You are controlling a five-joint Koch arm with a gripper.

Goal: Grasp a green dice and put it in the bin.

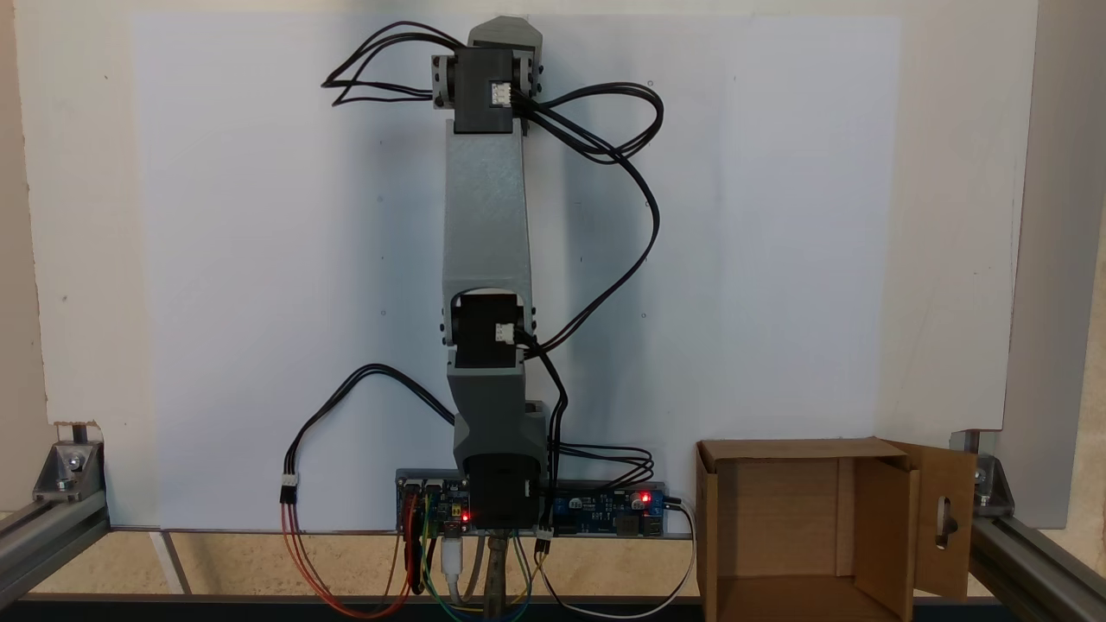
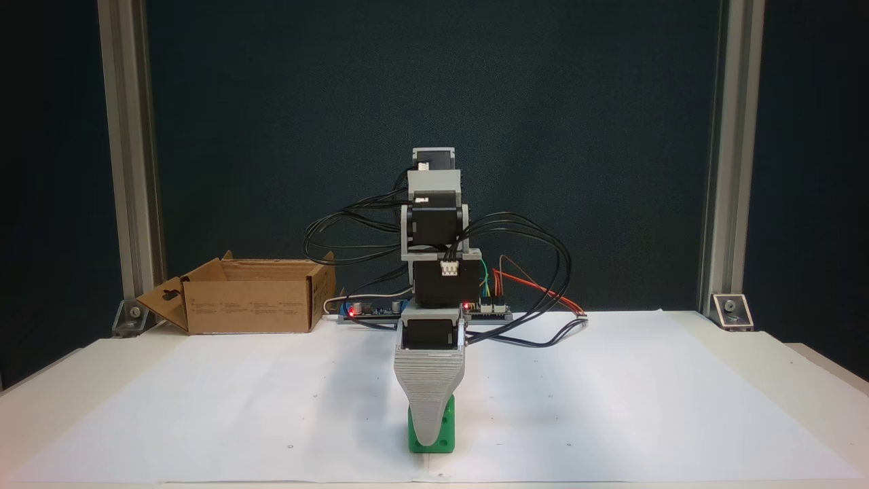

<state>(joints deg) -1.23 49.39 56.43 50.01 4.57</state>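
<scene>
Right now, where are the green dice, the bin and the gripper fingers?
green dice (image 2: pixel 443 435): a fixed view, front face right of the finger.
bin (image 2: pixel 251 305): a fixed view, front wall; also seen from above (image 1: pixel 713 518), left wall.
fingers (image 2: pixel 429 401): a fixed view, ribbed grey finger in front of the dice.

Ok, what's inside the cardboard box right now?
The bin shows bare brown cardboard inside, no dice. Its near wall hides part of the floor. The green dice sits on the white paper, behind the tool.
</scene>
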